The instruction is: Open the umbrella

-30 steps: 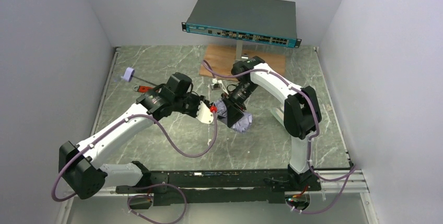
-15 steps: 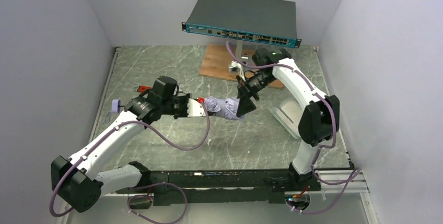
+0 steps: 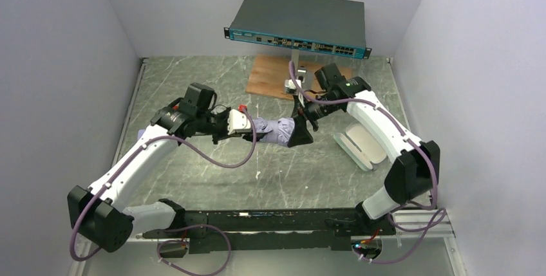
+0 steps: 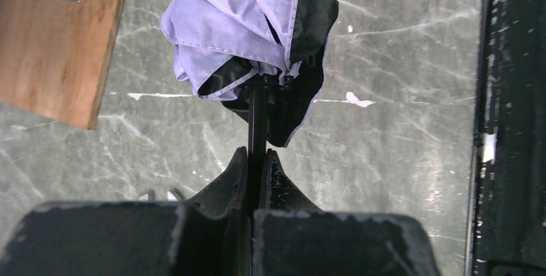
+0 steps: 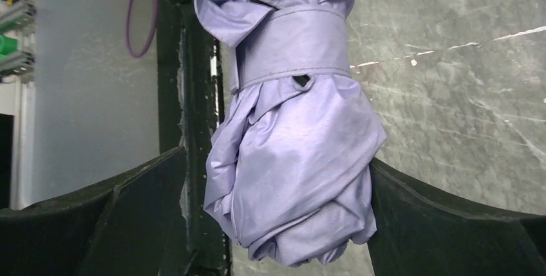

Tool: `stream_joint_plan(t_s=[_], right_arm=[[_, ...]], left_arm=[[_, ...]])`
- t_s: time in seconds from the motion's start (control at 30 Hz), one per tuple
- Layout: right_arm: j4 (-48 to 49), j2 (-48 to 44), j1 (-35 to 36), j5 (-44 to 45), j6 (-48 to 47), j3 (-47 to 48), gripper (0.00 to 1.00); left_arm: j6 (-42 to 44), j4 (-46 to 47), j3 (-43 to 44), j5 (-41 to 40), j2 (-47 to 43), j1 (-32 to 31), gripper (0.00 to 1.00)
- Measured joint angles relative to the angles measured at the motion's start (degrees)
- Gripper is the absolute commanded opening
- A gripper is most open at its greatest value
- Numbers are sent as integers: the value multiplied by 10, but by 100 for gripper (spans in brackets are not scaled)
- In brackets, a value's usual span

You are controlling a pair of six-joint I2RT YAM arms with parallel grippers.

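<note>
Two grippers are at one umbrella (image 3: pixel 273 129), the left one holding it off the green marble table (image 3: pixel 193 83). On my left, the left gripper (image 4: pixel 256 160) has its fingers (image 4: pixel 280 183) pressed together on the thin black shaft (image 4: pixel 257 115) (only a sliver of it shows between them). The right gripper (image 5: pixel 290 189) is open around the other end, its jaws set wide on either side of the bunched lavender fabric. A strap (image 5: pixel 293 47) wraps the bundle, so the canopy is folded, roughly level between both arms. Beyond stand a wooden board (image 3: pixel 270 75) and a raised network switch (image 3: pixel 299 22). A pale oblong case (image 3: pixel 360 147) lies open to the right.
</note>
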Motion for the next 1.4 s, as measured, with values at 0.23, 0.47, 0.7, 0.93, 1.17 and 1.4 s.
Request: stream_joint_plan(t_s=[0.23,0.47,0.7,0.93,1.17,1.4], right_arm=[[138,-126,15,41,14,-125,99],[181,-139,30,64,-6,-128,45],[180,-138,35,64,-6,-132,0],[169,-96,52,71,70,-116,0],[167,-72,66,104,140,-105,0],[167,-73,73,110,158,-105,0]], left_arm=[[-19,-51,45,76,42,15,0],[-47,-86,79,141,72,44,0],[-66,-85,81,153,82,52,62],[-120,53,79,131,8,54,58],[-50,68,123,124,-28,-69,43],[-2,54,113,75,14,-151,43]])
